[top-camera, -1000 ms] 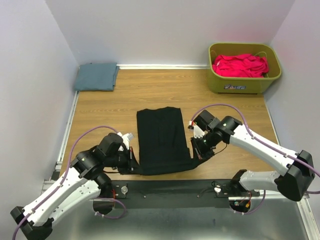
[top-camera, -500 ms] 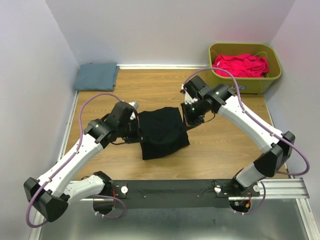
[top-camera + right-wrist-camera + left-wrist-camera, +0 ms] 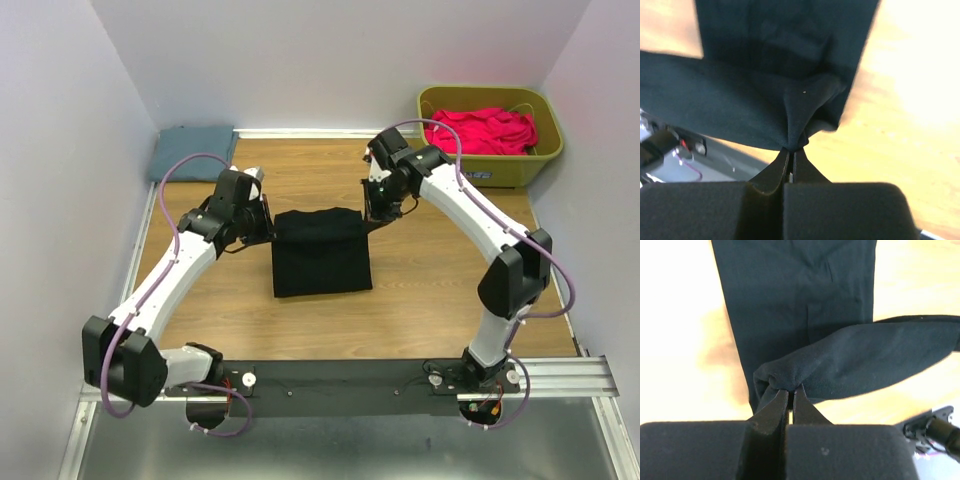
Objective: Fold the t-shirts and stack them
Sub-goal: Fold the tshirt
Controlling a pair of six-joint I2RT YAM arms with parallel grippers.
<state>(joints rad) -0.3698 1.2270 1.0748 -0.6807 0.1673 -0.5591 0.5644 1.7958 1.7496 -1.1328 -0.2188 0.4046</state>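
Note:
A black t-shirt (image 3: pixel 321 255) lies folded over itself in the middle of the wooden table. My left gripper (image 3: pixel 268 231) is shut on the shirt's left corner (image 3: pixel 782 375) and holds it raised at the far left of the cloth. My right gripper (image 3: pixel 371 217) is shut on the right corner (image 3: pixel 800 125) at the far right of the cloth. The lifted edge stretches between the two grippers above the lower layer (image 3: pixel 790 285). A folded blue-grey shirt (image 3: pixel 193 153) lies at the back left corner.
A green basket (image 3: pixel 487 170) holding red shirts (image 3: pixel 481 130) stands at the back right. White walls close in the table on three sides. A black rail (image 3: pixel 350 375) runs along the near edge.
Both grippers have carried the shirt's near edge away from me, from the front of the table to its middle, folding the shirt in half.

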